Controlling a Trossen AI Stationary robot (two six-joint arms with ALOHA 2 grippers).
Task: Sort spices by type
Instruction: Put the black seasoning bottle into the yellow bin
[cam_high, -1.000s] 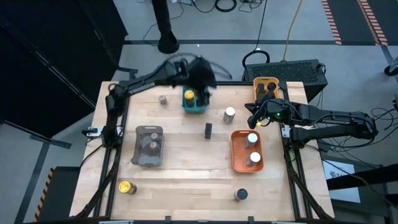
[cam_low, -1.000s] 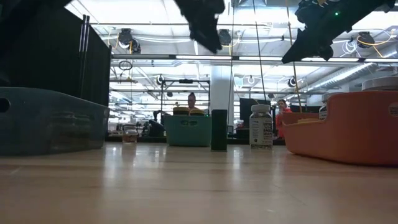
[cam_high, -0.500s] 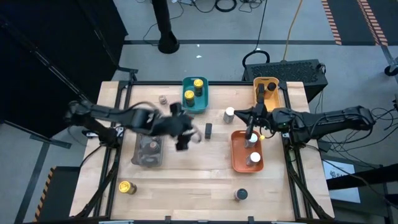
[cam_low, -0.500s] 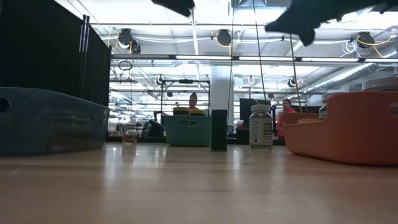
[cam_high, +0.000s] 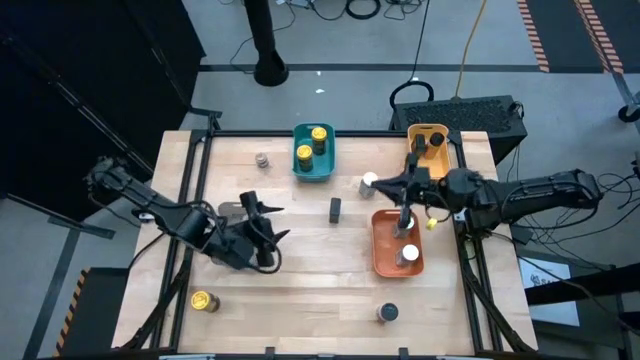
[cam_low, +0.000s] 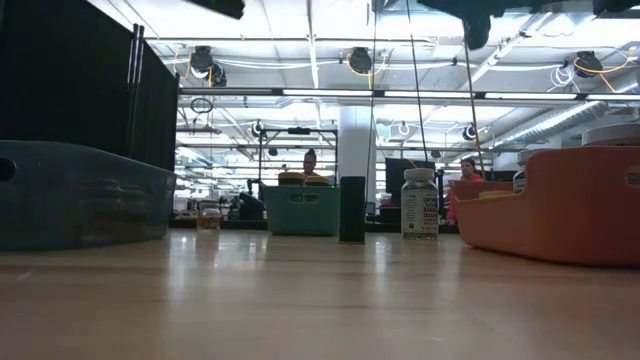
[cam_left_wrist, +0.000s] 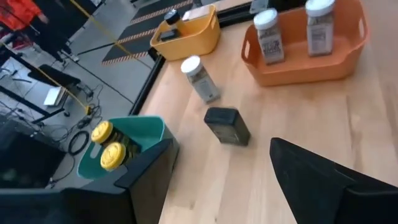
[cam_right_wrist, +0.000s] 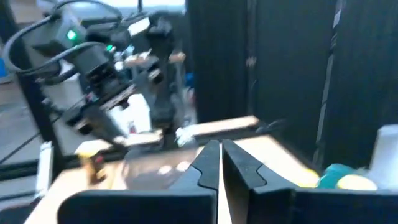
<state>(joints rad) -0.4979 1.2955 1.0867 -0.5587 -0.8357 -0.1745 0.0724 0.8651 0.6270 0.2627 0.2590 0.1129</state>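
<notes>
Roughly over the grey tray, the left gripper (cam_high: 262, 222) hangs with fingers spread wide and empty; the lone yellow-topped jar (cam_high: 203, 300) lies just toward the front-left corner, nearest this arm. Two yellow-topped jars (cam_high: 311, 144) share the teal tray (cam_high: 327, 170). Farther right, the right gripper (cam_high: 404, 199) hovers narrowed over the orange tray (cam_high: 379, 250), beside a white-topped jar (cam_high: 369, 180).

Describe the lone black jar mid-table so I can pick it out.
Start at the teal tray at the table's far edge. Come toward the front: the black jar stands alone on bare wood, left of the orange tray. It is slim, dark and boxy, unlike the white-topped jar.
</notes>
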